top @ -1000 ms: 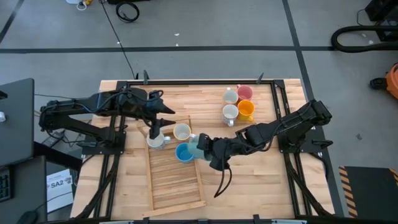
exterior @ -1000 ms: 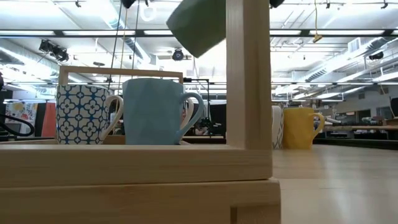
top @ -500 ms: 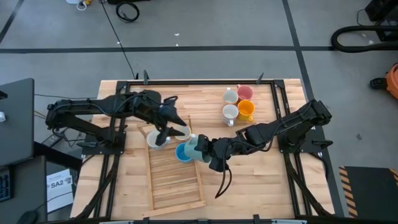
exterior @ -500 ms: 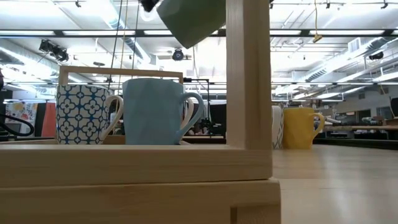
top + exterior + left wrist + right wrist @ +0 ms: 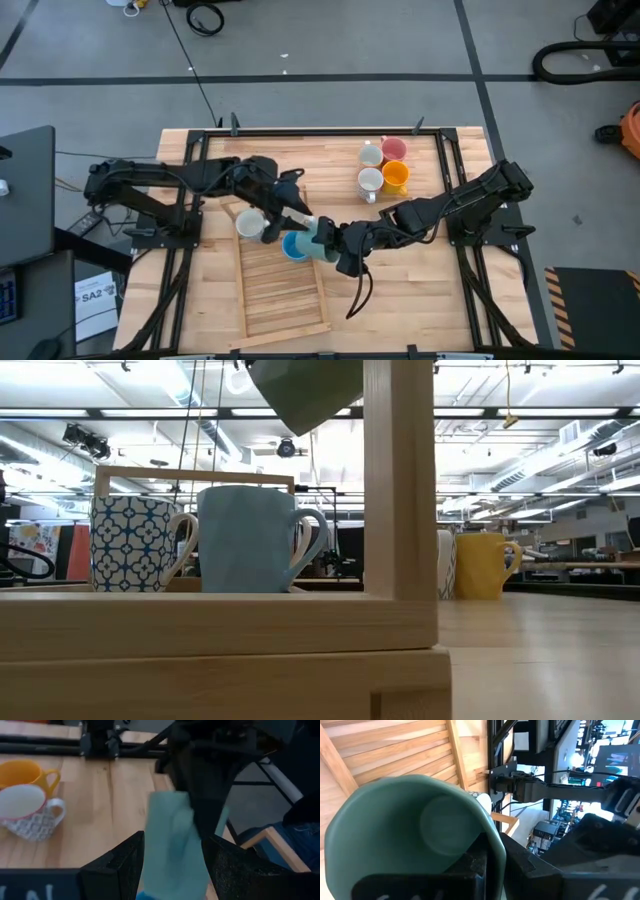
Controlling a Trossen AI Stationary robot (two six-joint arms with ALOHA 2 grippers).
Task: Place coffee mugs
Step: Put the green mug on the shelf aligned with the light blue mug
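Note:
My right gripper (image 5: 328, 240) is shut on a teal-green mug (image 5: 316, 237), held in the air over the far end of a slatted wooden tray (image 5: 283, 290). In the low view that mug (image 5: 305, 395) hangs tilted near the top. My left gripper (image 5: 304, 221) has come in from the left. Its open fingers stand on either side of the teal mug (image 5: 172, 847). A bright blue mug (image 5: 294, 246) and a patterned white mug (image 5: 248, 224) stand on their bases on the tray's far end. My left arm hides whatever lies beneath it. My right gripper pinches the teal mug's rim wall (image 5: 492, 851) with one finger inside the mug and one outside. It comes slanting down from the table's right. The mug is lifted clear and tilted, its mouth toward my right wrist. My left gripper: whether its fingers touch the mug, I cannot tell.
At the back right of the table stand two white mugs (image 5: 370, 155) (image 5: 370, 182), a pink mug (image 5: 394, 149) and an orange mug (image 5: 397, 178). The tray's near slats are bare. A wooden post of the tray (image 5: 400, 490) fills the low view's middle.
My left gripper has gone toward the table's right edge and somewhat down, tipping further downward. It has come from above the white mugs to the teal mug, and its fingers now flank that mug. The teal mug has shifted only slightly.

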